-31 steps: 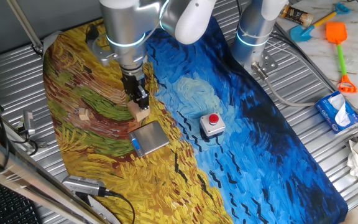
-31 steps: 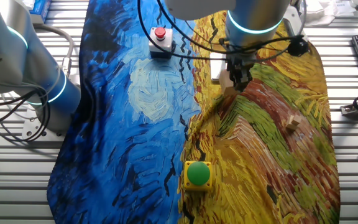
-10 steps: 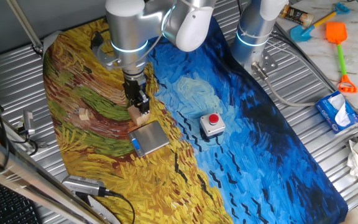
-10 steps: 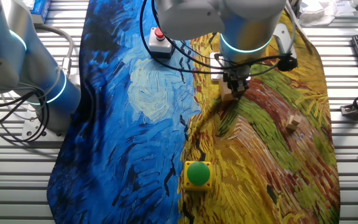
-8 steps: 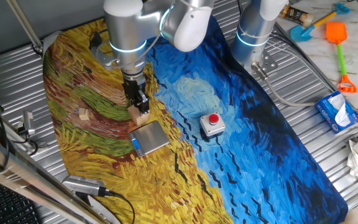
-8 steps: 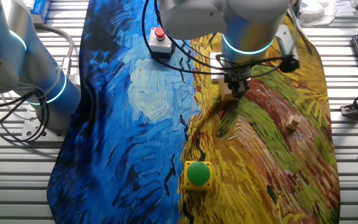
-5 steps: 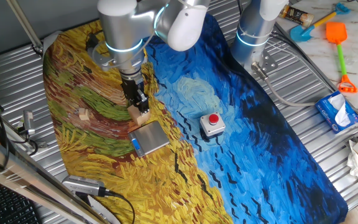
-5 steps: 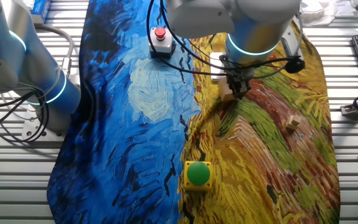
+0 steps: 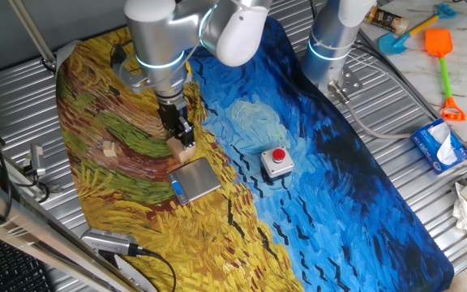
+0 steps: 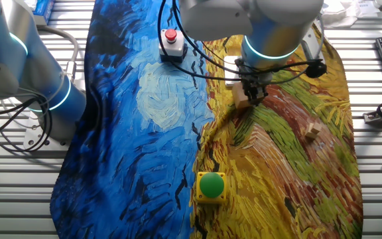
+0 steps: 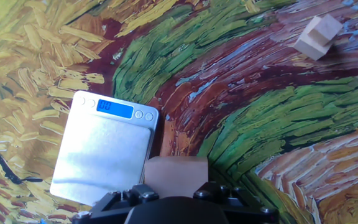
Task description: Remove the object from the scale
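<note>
Block (image 11: 175, 168) just beside scale (image 11: 104, 155).

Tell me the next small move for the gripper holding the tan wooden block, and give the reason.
Probably open the gripper and lift straight up. The light tan wooden block already sits beside the thin silver square scale, off its plate, apparently down on the painted cloth, and the plate is bare, so only the release seems left.

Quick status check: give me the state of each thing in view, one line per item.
wooden block: off the scale, beside its edge on the cloth, in the gripper.
scale: plate bare, blue display lit.
gripper: shut on the wooden block, low over the cloth.
small wooden piece: loose on the cloth, apart from the rest.
red button box: untouched.
green button box: untouched.
</note>
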Controlling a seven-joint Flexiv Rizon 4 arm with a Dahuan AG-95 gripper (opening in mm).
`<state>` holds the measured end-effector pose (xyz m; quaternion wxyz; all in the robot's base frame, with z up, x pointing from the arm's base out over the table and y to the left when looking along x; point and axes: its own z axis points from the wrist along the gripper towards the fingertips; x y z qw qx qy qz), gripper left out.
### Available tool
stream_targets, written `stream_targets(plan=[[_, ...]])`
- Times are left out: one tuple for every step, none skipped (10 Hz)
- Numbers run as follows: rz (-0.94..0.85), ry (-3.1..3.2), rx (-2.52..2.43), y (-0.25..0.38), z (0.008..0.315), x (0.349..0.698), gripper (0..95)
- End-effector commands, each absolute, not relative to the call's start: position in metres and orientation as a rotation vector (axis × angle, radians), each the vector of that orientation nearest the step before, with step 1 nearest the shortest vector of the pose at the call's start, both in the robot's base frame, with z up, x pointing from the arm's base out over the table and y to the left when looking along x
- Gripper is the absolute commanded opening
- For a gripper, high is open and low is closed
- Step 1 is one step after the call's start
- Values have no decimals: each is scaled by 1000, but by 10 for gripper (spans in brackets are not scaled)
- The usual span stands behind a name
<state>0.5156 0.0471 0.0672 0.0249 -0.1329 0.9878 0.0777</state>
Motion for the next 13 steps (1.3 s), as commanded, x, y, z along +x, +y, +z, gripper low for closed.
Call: stream_targets(plan=[[252, 3056, -420, 48, 67, 516, 570], [263, 3055, -421, 48, 67, 516, 570], [273, 3056, -411, 48, 67, 516, 570], [271, 3056, -410, 48, 67, 516, 570], [271, 3056, -410, 48, 67, 516, 570], [272, 3056, -411, 47, 67, 516, 570], [272, 3053, -418, 45, 69, 515, 570], [271, 3051, -430, 42, 73, 514, 570], [270, 3050, -440, 38, 80, 513, 570], [269, 3050, -441, 36, 85, 512, 570], [267, 3052, -437, 33, 98, 510, 570], [267, 3051, -443, 32, 106, 510, 570], [265, 3048, -454, 32, 111, 509, 570]])
